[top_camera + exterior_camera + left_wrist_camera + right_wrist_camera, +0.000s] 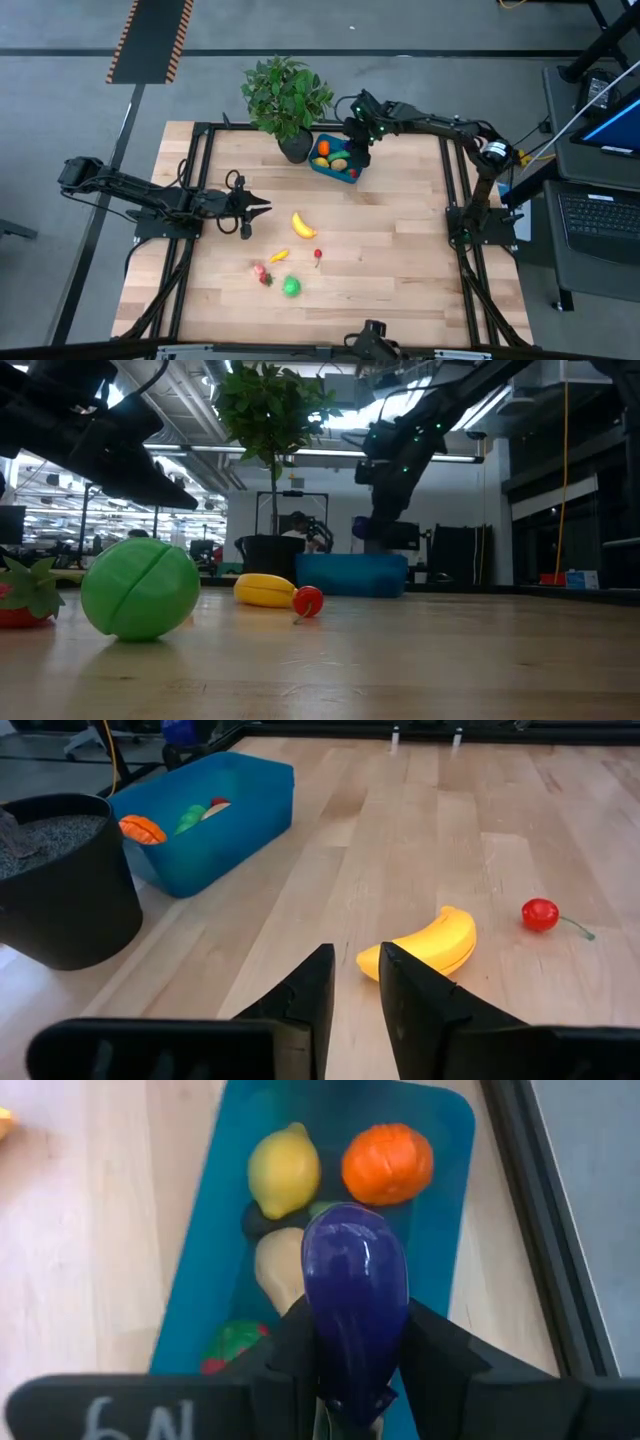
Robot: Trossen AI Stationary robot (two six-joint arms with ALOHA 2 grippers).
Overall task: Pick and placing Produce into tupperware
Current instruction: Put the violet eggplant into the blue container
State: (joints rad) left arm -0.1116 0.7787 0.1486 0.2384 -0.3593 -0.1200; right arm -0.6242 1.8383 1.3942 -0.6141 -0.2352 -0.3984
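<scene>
The teal tupperware point(322, 169) stands at the table's far side beside a plant pot. It holds a lemon point(285, 1170), an orange point(388, 1163), a tan piece point(280, 1265) and a red-green piece point(232, 1342). My right gripper point(352, 140) hovers above it, shut on a purple eggplant point(355, 1280). On the bare wood lie a banana point(303, 225), a cherry point(318, 255), a small orange piece point(279, 256), a strawberry point(262, 273) and a green piece point(291, 287). My left gripper point(355, 960) waits at the table's left, slightly open, pointing toward the banana point(425, 945). My right gripper pinches the eggplant between its two fingers, by the sides of its narrower stem half point(325, 1335). The fingers slant down from above and lie along the eggplant, whose round end sticks out past them. It is lifted clear, over the tupperware's inside point(450, 1230).
A leafy potted plant point(287, 100) in a dark pot point(60, 880) stands right next to the tupperware, on its left in the high view. Black frame rails point(455, 180) run along the table's sides. Bare wood lies at the near right of the table.
</scene>
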